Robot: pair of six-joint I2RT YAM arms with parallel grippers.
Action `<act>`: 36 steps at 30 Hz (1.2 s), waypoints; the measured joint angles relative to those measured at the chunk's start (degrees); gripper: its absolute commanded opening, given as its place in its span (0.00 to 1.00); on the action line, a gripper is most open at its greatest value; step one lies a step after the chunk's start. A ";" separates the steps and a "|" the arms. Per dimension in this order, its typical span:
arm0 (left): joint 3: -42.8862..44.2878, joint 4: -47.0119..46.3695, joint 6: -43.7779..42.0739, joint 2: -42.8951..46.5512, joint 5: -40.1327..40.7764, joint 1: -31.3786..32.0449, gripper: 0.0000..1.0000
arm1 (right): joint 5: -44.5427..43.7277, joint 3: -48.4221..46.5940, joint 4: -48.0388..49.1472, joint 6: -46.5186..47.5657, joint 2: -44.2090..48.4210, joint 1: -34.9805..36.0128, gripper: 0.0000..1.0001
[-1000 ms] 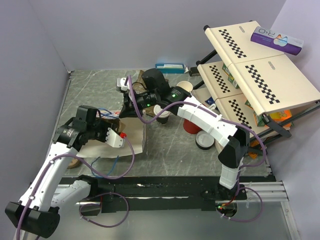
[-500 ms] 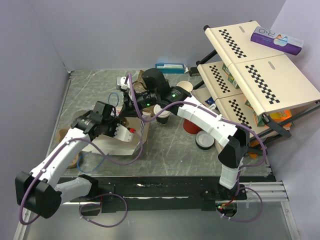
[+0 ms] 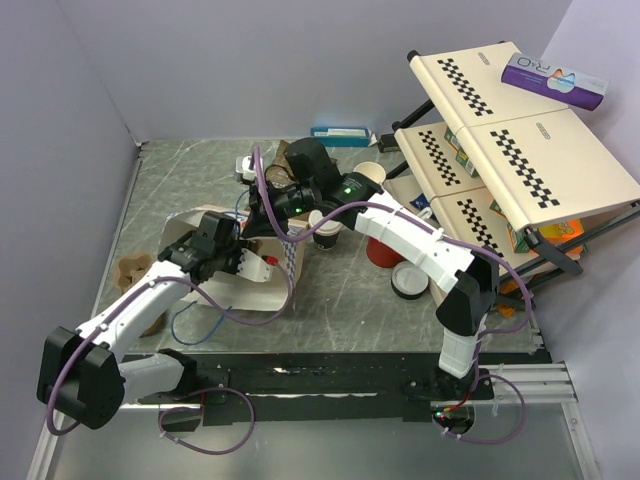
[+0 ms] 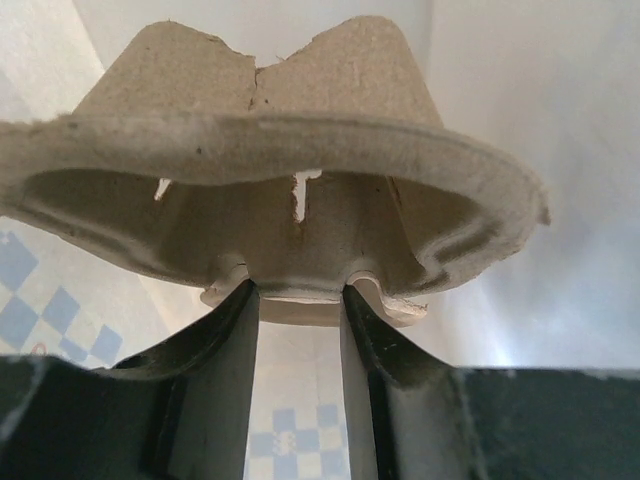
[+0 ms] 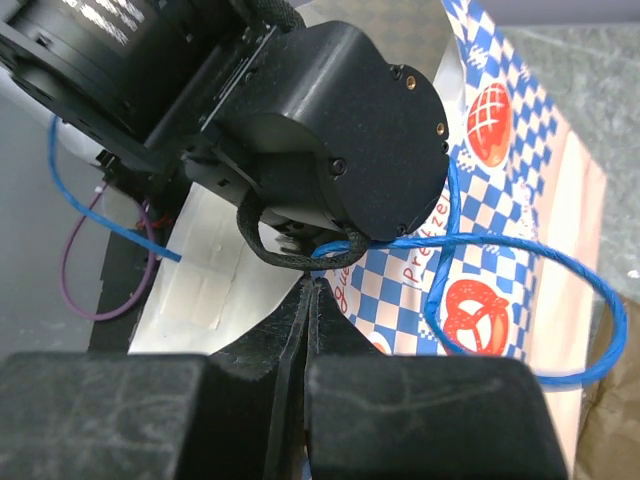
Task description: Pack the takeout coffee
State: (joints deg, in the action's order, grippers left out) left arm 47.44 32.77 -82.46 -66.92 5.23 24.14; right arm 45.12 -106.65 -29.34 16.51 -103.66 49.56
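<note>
Packing looks about half done: the left hand (image 4: pixel 298 302), jaws part-open and clamped on a grey-brown moulded-pulp cup carrier (image 4: pixel 290 190), seems to have it inside the white paper bag with blue checks and red pretzels (image 5: pixel 500 180). The dark paper takeout coffee with its white lid (image 3: pixel 322 228) stands on the grey marbled desk (image 3: pixel 340 300) at 2 o'clock from the bag, not yet packed. Only the wrist views show the grips, the right hand (image 5: pixel 311 288) pinched tight on the bag's blue cord handle (image 5: pixel 480 238), and only the top view shows the cup.

Robotics test cell, dressed as a takeout packing station. 2 cabled arms (image 3: pixel 420 245) are bolted at a grey marbled counter (image 3: pixel 350 300) enclosed by plain lilac walls (image 3: pixel 200 70). Checker-marked panels (image 3: pixel 520 150) stand at right.
</note>
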 measured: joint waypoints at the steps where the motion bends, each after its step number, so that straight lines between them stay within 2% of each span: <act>1: -0.92 -1.81 -0.28 0.00 0.39 0.20 0.01 | 0.02 0.00 -0.35 0.00 0.00 0.00 0.00; 2: -1.66 -3.32 -0.44 0.00 0.70 0.39 0.01 | 0.04 0.04 -0.70 0.00 -0.02 0.00 0.00; 3: -2.51 -5.14 -0.66 0.00 0.90 0.59 0.12 | 0.07 0.07 -1.03 -0.04 -0.04 0.00 0.00; 5: -3.63 -7.61 -0.79 -0.07 1.16 0.87 0.25 | 0.09 0.07 -1.55 -0.11 -0.13 0.00 0.00; 6: -3.76 -8.41 -0.68 -0.26 1.14 0.96 0.37 | 0.09 0.07 -1.62 -0.15 -0.17 0.00 0.00; 9: -3.67 -9.73 0.26 -1.29 1.11 1.05 0.49 | -0.07 0.07 -1.57 -0.15 -0.28 -0.04 0.00; 14: -2.25 -9.90 3.56 -4.07 1.11 1.09 0.62 | -0.72 0.07 -1.55 -0.15 -0.42 -0.24 0.00; 17: -1.27 -9.55 5.49 -4.66 1.09 1.09 0.66 | -0.92 0.07 -1.33 -0.15 -0.42 -0.28 0.00; 23: 0.74 -6.08 9.77 -4.37 0.61 1.07 0.67 | -0.79 0.07 -0.87 -0.24 -0.42 -0.35 0.00; 31: 9.68 7.39 15.76 -1.09 -1.77 1.01 0.68 | 1.03 -0.66 3.10 -2.12 -0.31 -0.31 0.00; 36: 11.63 14.25 19.61 2.08 -3.93 1.01 0.70 | 1.53 -1.97 5.38 -3.04 -0.07 -0.04 0.00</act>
State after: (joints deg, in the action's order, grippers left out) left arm 59.07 47.03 -62.85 -64.84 1.30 25.15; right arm 46.65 -108.62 -23.97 13.47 -103.72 49.52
